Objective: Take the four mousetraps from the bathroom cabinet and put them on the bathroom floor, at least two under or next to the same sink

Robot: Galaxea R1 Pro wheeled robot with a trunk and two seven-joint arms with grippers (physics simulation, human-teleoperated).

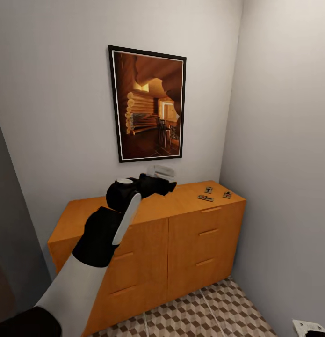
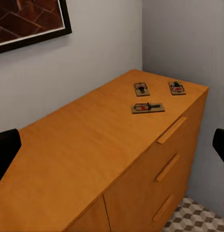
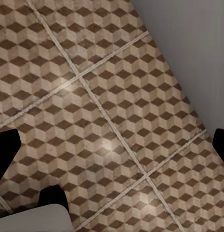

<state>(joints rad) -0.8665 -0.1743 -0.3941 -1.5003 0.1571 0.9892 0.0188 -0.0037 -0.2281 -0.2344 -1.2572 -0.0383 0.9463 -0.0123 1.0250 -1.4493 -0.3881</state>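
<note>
The left gripper (image 2: 112, 150) hangs spread wide over the cabinet (image 2: 83, 145) top; three mousetraps (image 2: 148, 107) lie well ahead of it near the far corner. The right gripper (image 3: 112, 145), fingers apart and empty, points down at the bathroom floor (image 3: 107, 96).

Smooth matt wooden cabinet (image 2: 88, 145); glossy tiled bathroom floor (image 3: 107, 111).
</note>
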